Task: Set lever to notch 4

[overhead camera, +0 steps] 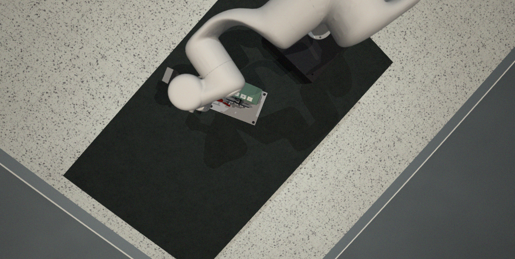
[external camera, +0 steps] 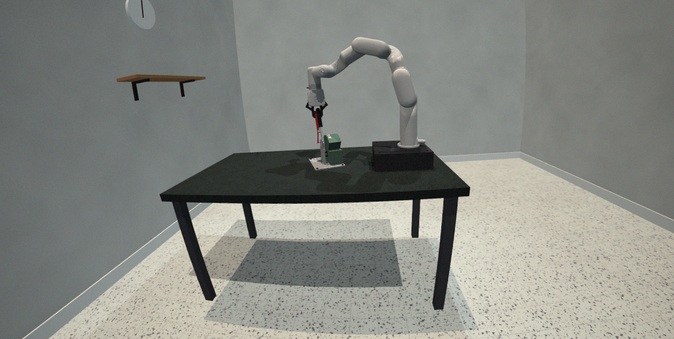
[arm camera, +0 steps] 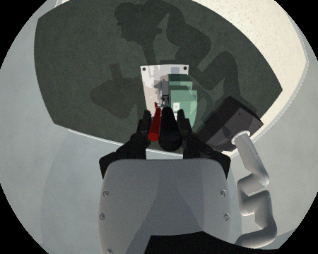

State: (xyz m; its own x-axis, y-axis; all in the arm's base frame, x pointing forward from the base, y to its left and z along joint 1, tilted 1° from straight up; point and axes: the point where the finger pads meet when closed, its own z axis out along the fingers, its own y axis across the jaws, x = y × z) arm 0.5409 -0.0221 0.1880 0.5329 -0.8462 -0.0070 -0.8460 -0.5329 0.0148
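Observation:
The lever stand has a grey baseplate [overhead camera: 242, 111] and a green notched block [overhead camera: 250, 94] with small white number plates [overhead camera: 246, 97]. It also shows in the side view [external camera: 331, 148]. The lever leans up and to the left, with the red bar [external camera: 317, 126] along its handle. My gripper [external camera: 317, 110] is at the top of the lever, shut on the red bar and the dark handle together. In the wrist view the fingers clamp the red bar [arm camera: 155, 127] against the black handle knob [arm camera: 169, 132]. The latch and the notch it stands at are too small to tell.
The arm's dark base block [external camera: 402, 155] stands on the black table to the right of the lever stand. A small grey block by the wrist is part of the arm. A shelf [external camera: 160, 79] and a clock [external camera: 140, 11] hang on the left wall.

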